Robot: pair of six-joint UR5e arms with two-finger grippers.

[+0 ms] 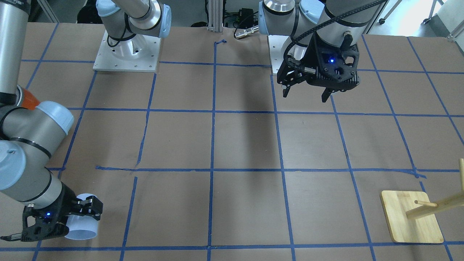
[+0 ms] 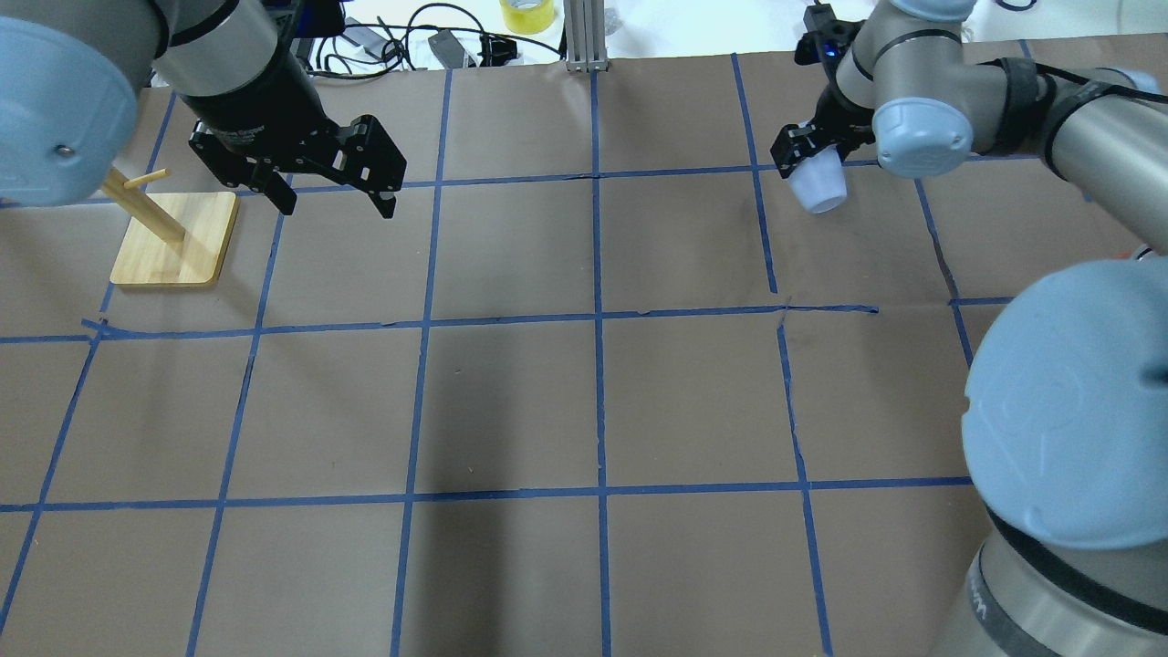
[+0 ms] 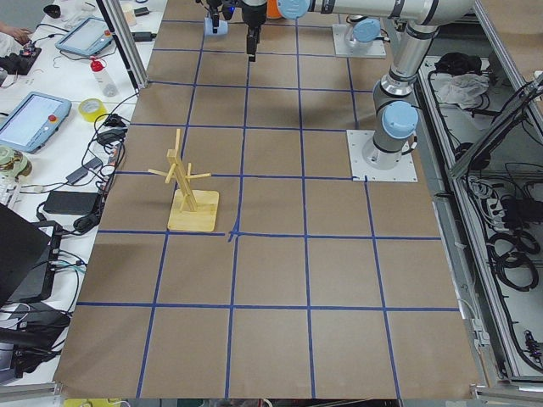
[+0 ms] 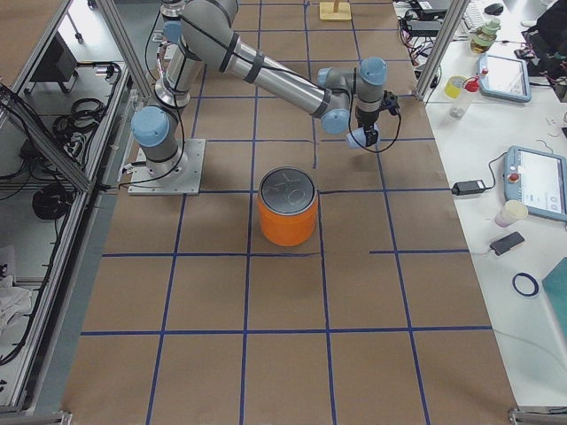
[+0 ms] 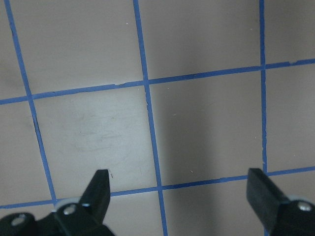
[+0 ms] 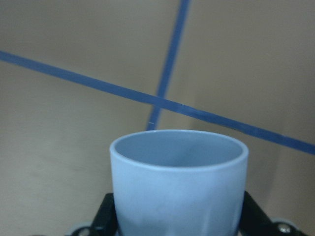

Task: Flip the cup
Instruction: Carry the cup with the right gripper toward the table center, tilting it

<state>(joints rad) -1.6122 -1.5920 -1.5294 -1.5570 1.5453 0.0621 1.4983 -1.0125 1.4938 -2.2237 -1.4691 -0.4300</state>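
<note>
The cup (image 1: 82, 223) is a small pale blue-white tumbler without a handle. My right gripper (image 1: 78, 214) is shut on it over the table's far side. The cup lies tilted in the jaws, with its wide rim pointing away from the wrist. It also shows in the overhead view (image 2: 817, 182), the right side view (image 4: 359, 137) and the right wrist view (image 6: 178, 182), where its light blue inside shows. My left gripper (image 1: 305, 95) is open and empty, hanging above the table near its own base. It also shows in the overhead view (image 2: 336, 205) and its wrist view (image 5: 178, 179).
A wooden peg stand (image 2: 173, 239) stands on the table's left side, close to my left gripper. A large orange can (image 4: 287, 208) with a silver top stands on the right side, between the right arm's base and the table's end. Blue tape lines grid the brown table.
</note>
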